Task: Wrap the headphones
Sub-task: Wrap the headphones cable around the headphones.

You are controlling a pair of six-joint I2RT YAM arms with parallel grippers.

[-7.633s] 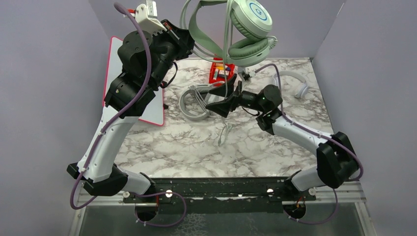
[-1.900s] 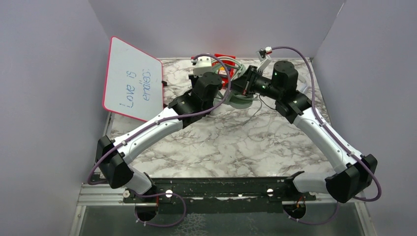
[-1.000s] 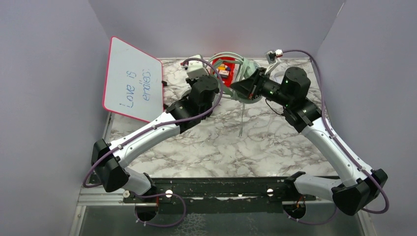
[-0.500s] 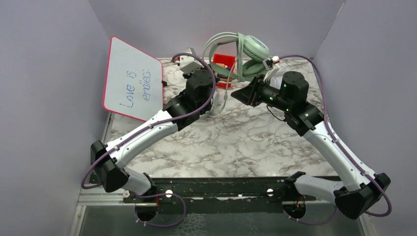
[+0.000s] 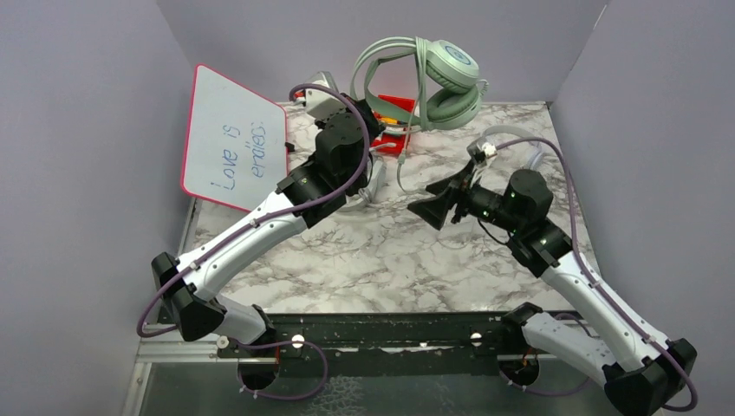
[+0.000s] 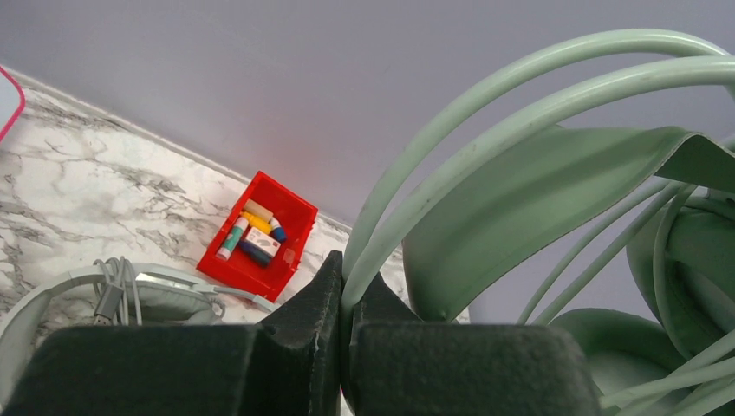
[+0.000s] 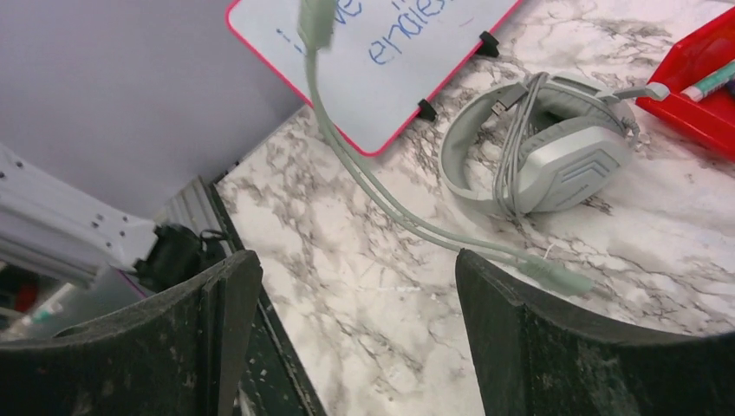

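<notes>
The mint-green headphones hang in the air at the back of the table, and my left gripper is shut on the thin headband wires. Their long cable drops toward the table, its plug hanging above the marble. My right gripper stands open over the table's middle with nothing between its fingers. The grey-white headphones lie flat with their cable wound round them, partly hidden under my left arm in the top view. The small white headphones lie at the back right.
A red bin of markers sits at the back, under the lifted headset. A whiteboard with a pink rim leans against the left wall. Grey walls close in the left, back and right sides.
My left arm has lowered the mint-green headset. My right gripper has drawn back and down toward the table's middle.
</notes>
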